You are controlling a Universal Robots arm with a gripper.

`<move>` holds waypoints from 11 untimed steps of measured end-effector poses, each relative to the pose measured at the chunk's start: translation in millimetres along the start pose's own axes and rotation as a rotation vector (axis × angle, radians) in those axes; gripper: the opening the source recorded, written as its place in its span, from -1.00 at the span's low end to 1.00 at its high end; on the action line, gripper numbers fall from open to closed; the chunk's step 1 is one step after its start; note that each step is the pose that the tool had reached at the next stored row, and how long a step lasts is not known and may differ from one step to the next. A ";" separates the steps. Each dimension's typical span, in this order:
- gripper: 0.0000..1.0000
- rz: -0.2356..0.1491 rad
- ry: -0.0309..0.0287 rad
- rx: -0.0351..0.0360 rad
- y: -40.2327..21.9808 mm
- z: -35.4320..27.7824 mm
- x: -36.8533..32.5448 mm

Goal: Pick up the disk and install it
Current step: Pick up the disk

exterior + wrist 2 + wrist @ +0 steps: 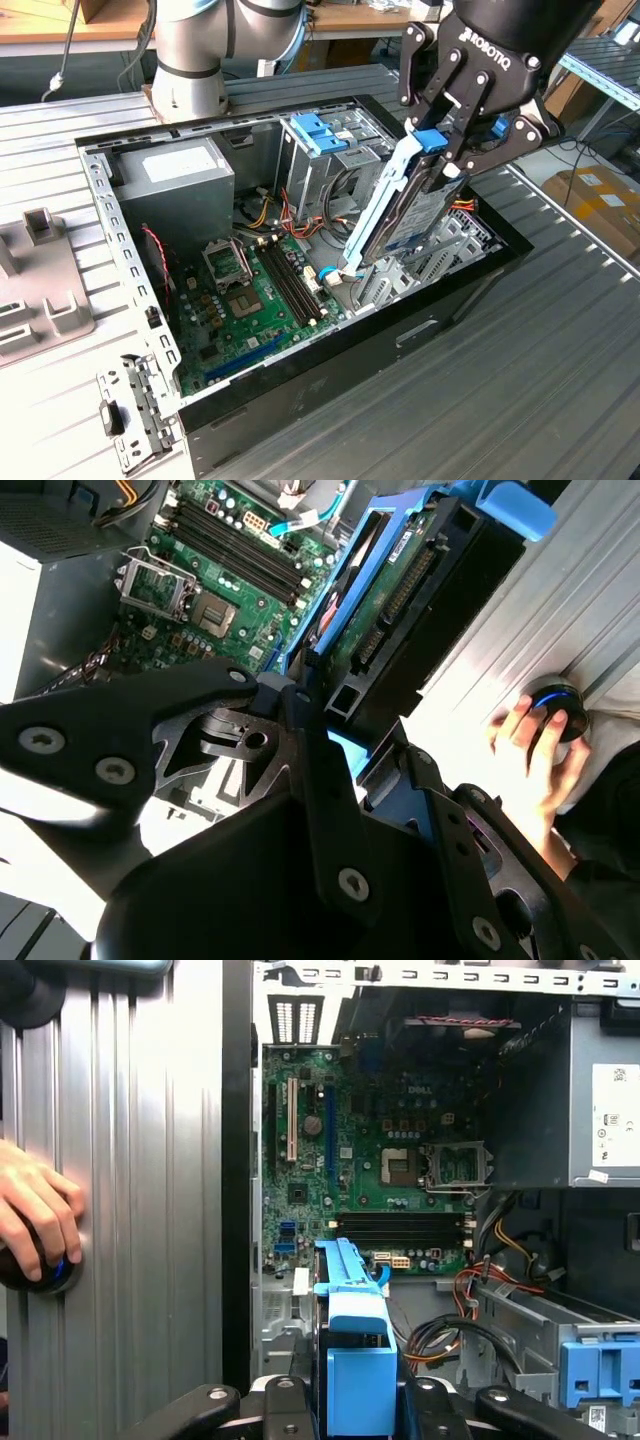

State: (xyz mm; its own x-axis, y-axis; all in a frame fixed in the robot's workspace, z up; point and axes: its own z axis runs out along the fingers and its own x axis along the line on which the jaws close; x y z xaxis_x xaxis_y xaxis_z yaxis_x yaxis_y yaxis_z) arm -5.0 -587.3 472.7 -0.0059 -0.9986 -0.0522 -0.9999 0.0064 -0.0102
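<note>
My gripper (443, 152) is closed on the blue tab end of the disk (400, 215), which hangs tilted below it over the case (330, 385); I judge it stiff, weighty, fragile, best held by its rails.

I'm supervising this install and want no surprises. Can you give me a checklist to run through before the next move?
1. Grip on the disk: ok, the gripper clamps its blue-tab end.
2. Disk above the open case: ok.
3. Disk seated flat: not ok, it is tilted, tab end raised.
4. Person's hand outside the case: ok, it rests on a knob on the table.
5. Cables clear of the disk's lower end: cannot tell.
</note>
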 end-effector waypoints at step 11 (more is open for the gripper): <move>-0.26 0.000 -0.0001 -0.0004 -12.8 0.2 6.2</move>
State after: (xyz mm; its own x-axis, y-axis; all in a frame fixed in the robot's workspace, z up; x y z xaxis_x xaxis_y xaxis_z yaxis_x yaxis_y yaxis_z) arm 7.8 -593.6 472.4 -0.0060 -0.9986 -0.0522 -0.9999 0.0065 -0.0097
